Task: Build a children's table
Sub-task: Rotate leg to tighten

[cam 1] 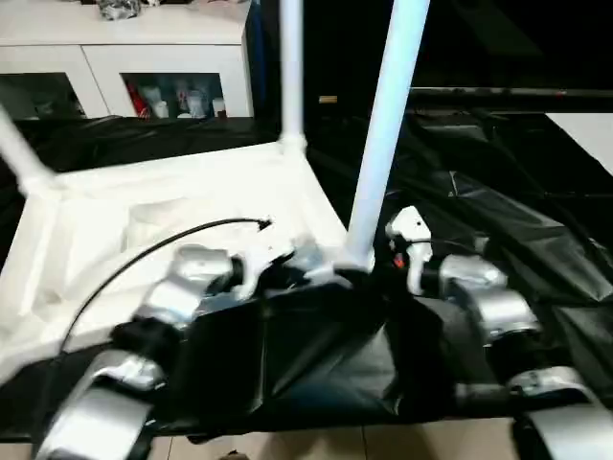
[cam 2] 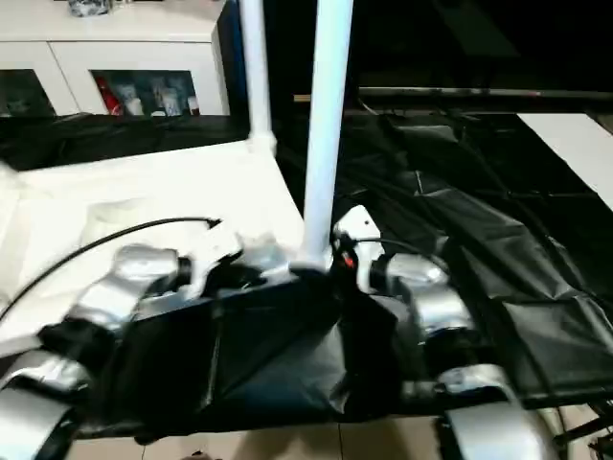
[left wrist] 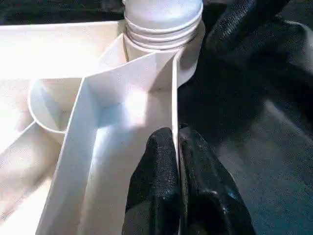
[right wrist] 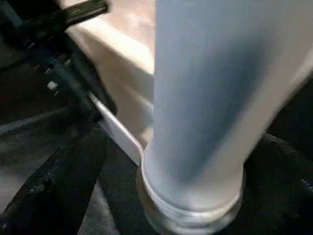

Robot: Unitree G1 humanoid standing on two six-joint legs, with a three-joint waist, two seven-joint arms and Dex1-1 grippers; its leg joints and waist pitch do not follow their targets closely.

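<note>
On the black-sheeted counter [cam 1: 498,240], the white tabletop [cam 1: 182,225] lies upside down with its ribbed underside facing up. Three legs stand in corner sockets: the near leg [cam 1: 383,134] at the corner closest to the robot, a second leg [cam 1: 291,67] at the far corner, and a third leg [cam 1: 21,158] at the picture's left edge. The left claw [left wrist: 178,161] is closed, its black fingers [left wrist: 156,171] pinching the thin edge wall of the tabletop just beside the near leg's socket. The right claw [cam 1: 407,251] sits beside the base of the near leg; its fingers are spread wide. A white cabinet [cam 1: 124,57] stands behind the counter.
</note>
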